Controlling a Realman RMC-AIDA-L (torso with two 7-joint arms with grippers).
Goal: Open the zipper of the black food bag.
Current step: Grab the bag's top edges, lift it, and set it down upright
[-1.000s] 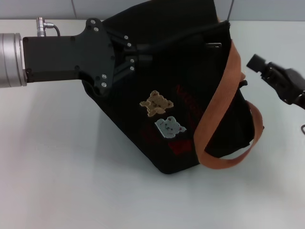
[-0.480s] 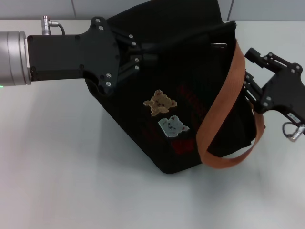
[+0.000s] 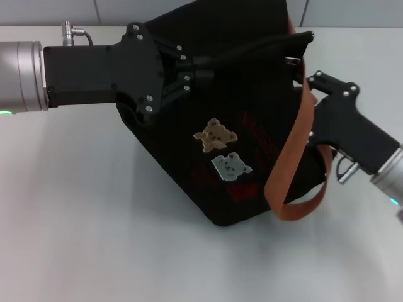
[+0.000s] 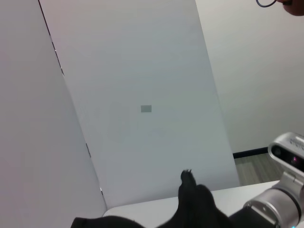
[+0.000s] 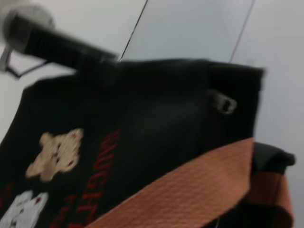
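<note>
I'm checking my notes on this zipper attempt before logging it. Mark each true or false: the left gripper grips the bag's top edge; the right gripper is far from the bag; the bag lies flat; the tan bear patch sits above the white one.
1. The left gripper grips the black food bag at its top edge. True.
2. The right gripper is far from the bag. False: it is up against the bag's right end, near the silvery pull.
3. The bag lies flat. False: it stands tilted.
4. The tan bear patch sits above the white bear patch. True.

A plain white table under everything; pale wall panels behind — one bears a small grey patch, perhaps a label.
</note>
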